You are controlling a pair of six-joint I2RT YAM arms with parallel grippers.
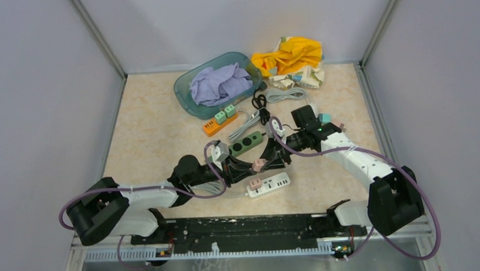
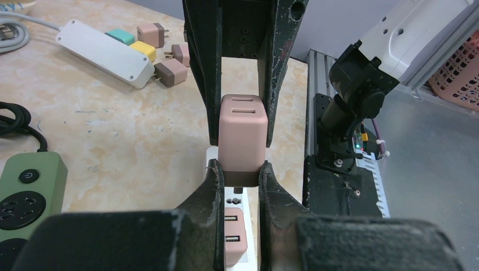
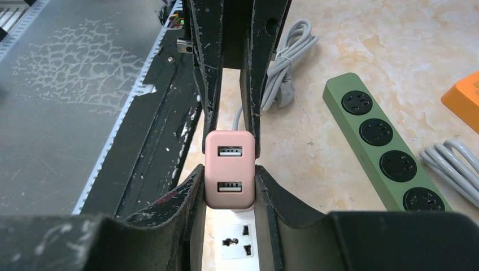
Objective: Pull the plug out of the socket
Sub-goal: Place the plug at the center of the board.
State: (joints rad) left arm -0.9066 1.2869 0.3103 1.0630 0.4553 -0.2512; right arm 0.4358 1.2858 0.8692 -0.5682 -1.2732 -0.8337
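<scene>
- The left hand (image 2: 238, 171) reaches in from the left and is clamped tight on the low, darker base of the pink plug (image 2: 243, 130).
- The pink plug is held in the air, clear of the white power strip (image 1: 274, 183), its two ports facing sideways. Its prongs are not in a socket.
- The white power strip lies on the desk (image 1: 153, 132) near the arm bases, with a second pink plug (image 2: 233, 243) at its left end.
- The right hand (image 3: 229, 169) comes in from the right and is closed on the sides of the gripped plug.
</scene>
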